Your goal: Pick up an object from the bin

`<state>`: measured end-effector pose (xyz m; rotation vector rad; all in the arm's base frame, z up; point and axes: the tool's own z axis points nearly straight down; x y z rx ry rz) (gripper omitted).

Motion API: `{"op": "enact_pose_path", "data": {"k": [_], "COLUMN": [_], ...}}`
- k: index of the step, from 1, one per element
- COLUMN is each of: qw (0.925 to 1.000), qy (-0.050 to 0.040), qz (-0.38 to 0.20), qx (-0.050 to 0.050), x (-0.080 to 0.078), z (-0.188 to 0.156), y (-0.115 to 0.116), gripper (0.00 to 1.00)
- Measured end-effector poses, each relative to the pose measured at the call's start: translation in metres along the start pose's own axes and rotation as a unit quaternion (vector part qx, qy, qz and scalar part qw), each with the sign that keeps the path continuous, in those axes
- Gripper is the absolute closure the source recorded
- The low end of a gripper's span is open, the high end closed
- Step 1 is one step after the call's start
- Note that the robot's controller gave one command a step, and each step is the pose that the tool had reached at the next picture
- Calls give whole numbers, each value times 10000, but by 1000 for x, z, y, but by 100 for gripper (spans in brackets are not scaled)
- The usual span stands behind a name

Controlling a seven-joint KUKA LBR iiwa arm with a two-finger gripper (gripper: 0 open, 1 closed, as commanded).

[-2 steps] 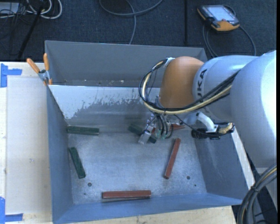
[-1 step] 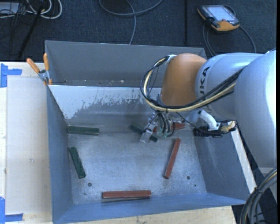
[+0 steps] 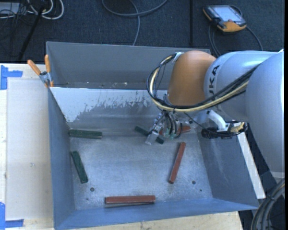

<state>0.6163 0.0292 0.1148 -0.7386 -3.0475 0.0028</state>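
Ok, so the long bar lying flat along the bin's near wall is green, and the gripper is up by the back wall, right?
Not quite. The camera view shows that the long bar along the near wall is reddish-brown, not green. The rest holds: it lies flat, and the gripper is up by the back wall.

- A dark green stick [image 3: 141, 129] lies by the bin's [image 3: 134, 75] back wall; its middle is hidden behind the gripper [image 3: 156, 135].
- A small reddish piece [image 3: 185, 127] just beside the gripper is mostly covered by the arm [image 3: 249, 90]; its kind is unclear.
- The arm is cut off at the right.
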Motion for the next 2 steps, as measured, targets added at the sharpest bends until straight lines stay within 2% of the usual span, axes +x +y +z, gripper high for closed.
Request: {"op": "enact_pose_path", "data": {"k": [2], "qw": [10000], "qy": [-22], "qz": [-5], "qx": [-12], "x": [-1], "z": [-40], "y": [0], "gripper": [100]}}
